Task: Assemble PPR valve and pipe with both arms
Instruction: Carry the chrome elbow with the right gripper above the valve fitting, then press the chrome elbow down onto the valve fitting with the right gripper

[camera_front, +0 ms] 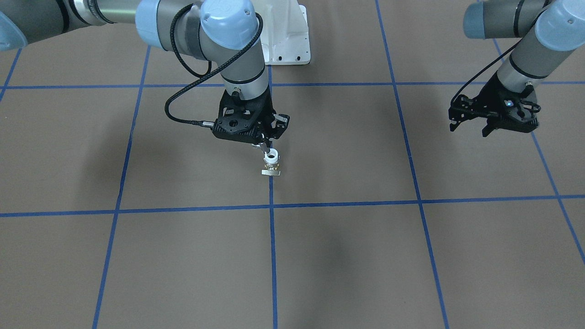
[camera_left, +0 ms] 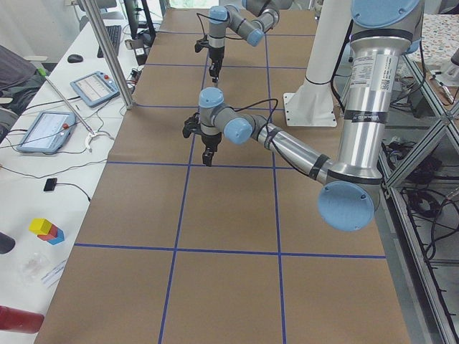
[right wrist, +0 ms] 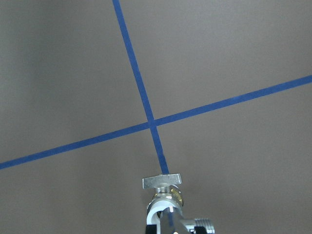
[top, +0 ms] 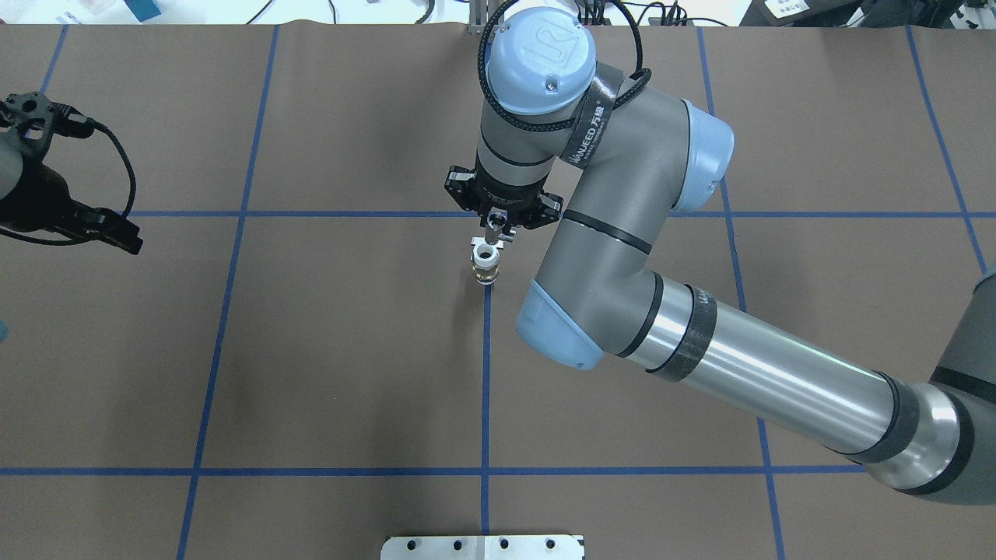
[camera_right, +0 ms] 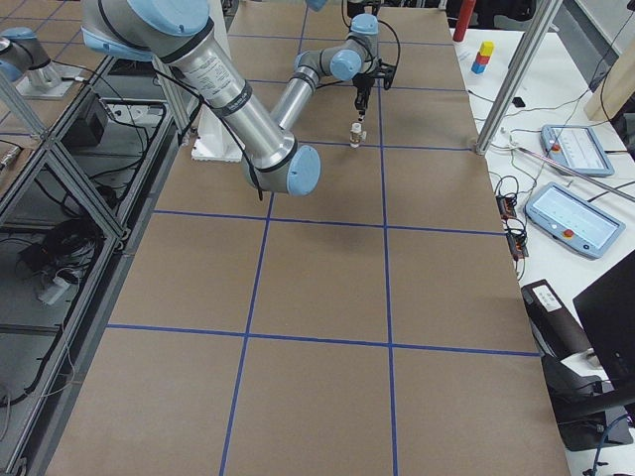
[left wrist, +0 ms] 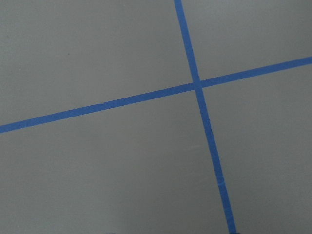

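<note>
you've got the right gripper nearly closed, looking pinched on the white top rim of the valve, which hangs upright in the air over the centre blue line right below it, long axis vertical, while the left gripper hangs spread and empty, well apart to the side.

The desk is flat brown, ruled into big squares by blue tape lines. The right arm and left arm are grey with light-blue joint caps; the right arm's long tube is silver. The right end effector and left end effector are black. At the right end effector's tips, the valve shows white over brass, with a silvery handle. The pedestal is white.
</note>
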Robot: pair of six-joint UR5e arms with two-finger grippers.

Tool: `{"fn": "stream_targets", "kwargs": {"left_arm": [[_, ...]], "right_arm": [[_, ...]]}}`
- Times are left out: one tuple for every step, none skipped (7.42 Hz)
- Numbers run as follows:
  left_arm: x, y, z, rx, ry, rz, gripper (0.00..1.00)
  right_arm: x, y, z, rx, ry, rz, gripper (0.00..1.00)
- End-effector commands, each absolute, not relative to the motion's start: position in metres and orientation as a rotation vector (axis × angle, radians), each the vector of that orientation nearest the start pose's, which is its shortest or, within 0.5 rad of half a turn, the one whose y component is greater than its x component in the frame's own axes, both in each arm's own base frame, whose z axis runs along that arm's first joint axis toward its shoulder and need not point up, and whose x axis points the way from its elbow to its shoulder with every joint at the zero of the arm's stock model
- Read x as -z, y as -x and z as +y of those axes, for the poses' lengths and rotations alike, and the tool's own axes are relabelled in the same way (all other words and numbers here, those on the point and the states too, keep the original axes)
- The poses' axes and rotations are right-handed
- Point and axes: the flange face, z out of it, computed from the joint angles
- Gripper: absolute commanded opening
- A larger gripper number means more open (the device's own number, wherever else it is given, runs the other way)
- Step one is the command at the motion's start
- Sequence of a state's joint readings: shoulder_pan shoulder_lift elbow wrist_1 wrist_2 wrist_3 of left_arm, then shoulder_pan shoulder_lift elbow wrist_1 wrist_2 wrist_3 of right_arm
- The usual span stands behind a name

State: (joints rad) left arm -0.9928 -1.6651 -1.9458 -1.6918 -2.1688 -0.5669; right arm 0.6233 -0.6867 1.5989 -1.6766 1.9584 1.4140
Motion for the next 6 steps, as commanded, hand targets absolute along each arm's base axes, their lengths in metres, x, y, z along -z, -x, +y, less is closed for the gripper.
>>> {"fn": "stream_targets", "kwargs": {"left_arm": [[-0.422,-0.218,-0.477,-0.188,-0.166,0.799,0.84],[-0.422,-0.218,-0.477,-0.188,-0.166,0.799,0.84],[-0.422,-0.218,-0.477,-0.188,-0.165,0.798,0.84],[-0.424,-0.219,-0.477,-0.187,-0.162,0.796,0.84],[-0.424,-0.219,-0.477,-0.188,-0.162,0.796,0.84],[-0.423,-0.219,-0.478,-0.186,-0.164,0.798,0.84]], "right_arm": [[-0.116,0.525,-0.481,-0.268,0.039,-0.871,0.00],[-0.118,0.530,-0.481,-0.270,0.035,-0.861,0.00],[-0.119,0.538,-0.486,-0.271,0.039,-0.848,0.00],[-0.119,0.538,-0.486,-0.271,0.038,-0.850,0.00],[-0.121,0.540,-0.488,-0.273,0.036,-0.844,0.00],[-0.116,0.542,-0.489,-0.273,0.035,-0.847,0.00]]}}
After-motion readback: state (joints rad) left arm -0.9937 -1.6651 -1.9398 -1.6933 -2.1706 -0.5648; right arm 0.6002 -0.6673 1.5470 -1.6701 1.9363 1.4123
